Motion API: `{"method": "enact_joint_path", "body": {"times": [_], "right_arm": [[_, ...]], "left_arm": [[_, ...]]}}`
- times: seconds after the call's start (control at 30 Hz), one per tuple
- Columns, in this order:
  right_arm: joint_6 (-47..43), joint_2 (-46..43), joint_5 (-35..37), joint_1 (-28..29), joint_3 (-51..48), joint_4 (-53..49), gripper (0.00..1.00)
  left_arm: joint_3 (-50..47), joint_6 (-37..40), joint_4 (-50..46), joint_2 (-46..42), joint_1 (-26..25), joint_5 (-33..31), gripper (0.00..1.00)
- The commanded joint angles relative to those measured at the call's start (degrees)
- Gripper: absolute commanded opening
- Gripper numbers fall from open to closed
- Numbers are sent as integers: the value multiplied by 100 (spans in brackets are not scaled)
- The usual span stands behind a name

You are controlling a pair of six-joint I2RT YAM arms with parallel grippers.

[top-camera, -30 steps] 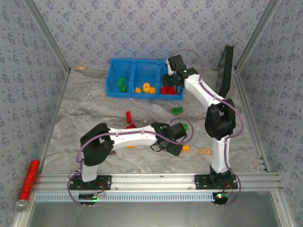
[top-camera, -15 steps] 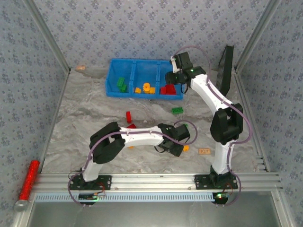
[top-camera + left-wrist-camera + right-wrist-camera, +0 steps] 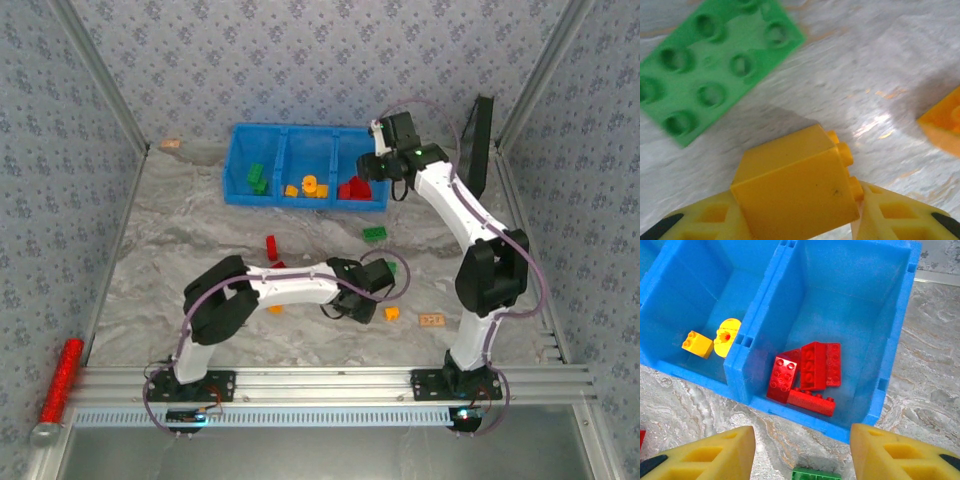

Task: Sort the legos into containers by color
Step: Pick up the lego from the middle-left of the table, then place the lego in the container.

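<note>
**L claw clamped on orange-yellow brick, R claw open at bin**

L claw (image 3: 799, 217): yellow plastic fingers (image 3: 705, 220) w/ lattice cut-outs. Jaws are pressed on both sides of a chunky orange-yellow plastic brick (image 3: 795, 192). It's glossy and boxy, w/ studs poking out to the right. Brick sits dead centre between the tips, low over the grey-white marbled table surface (image 3: 865, 60).

Just beyond the tips lies a flat green 2x4 plastic brick (image 3: 715, 70), round sockets facing cam, apart from the held brick. A second orange brick (image 3: 945, 122) is at the right edge of the wrist view, on the table, clear of the claw.

R claw (image 3: 802, 455): jaws apart, nothing between them. It hangs at the near wall of the bright blue moulded plastic bin (image 3: 790, 285), which has 3 open-top compartments side by side.
- Right compartment: several red studded bricks (image 3: 807, 377), piled and touching.
- Mid compartment: small yellow brick (image 3: 697, 344) + yellow round piece (image 3: 727, 336) against the divider.
- Left compartment: green bricks (image 3: 257, 177), per top view.

Small green brick (image 3: 816, 474) is on the table just outside the bin, under R claw.

Loose red bricks (image 3: 271, 246) lie on the table between bin and L arm.

Writing: small orange tag (image 3: 432, 319) w/ dark marks sits right of L claw. Print too small to read.
</note>
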Motion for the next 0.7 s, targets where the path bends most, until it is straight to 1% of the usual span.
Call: {"method": "enact_joint_path", "body": {"times": [0.0, 0.13, 0.3, 0.37, 0.43, 0.53, 0.67], "right_arm": [[-29, -157, -230, -133, -249, 305, 52], [10, -198, -384, -174, -453, 536, 51], [201, -252, -485, -131, -743, 780, 52], [261, -324, -452, -79, -921, 833, 52], [321, -462, -347, -2, -1223, 940, 52], [436, -701, -297, 111, -1685, 1140, 53], [488, -1022, -147, 416, -2276, 1413, 53]], "left_arm": [[-68, 297, -552, -750, 187, -292, 36], [-107, 641, -813, -1479, 583, -403, 34], [260, 1236, -1085, -2093, 1240, -528, 31], [390, 1438, -1027, -2276, 1559, -581, 31], [451, 1567, -693, -2407, 1914, -554, 31], [601, 1595, -117, -2295, 2374, -458, 31], [931, 1598, 437, -1752, 2733, -188, 30]]}}
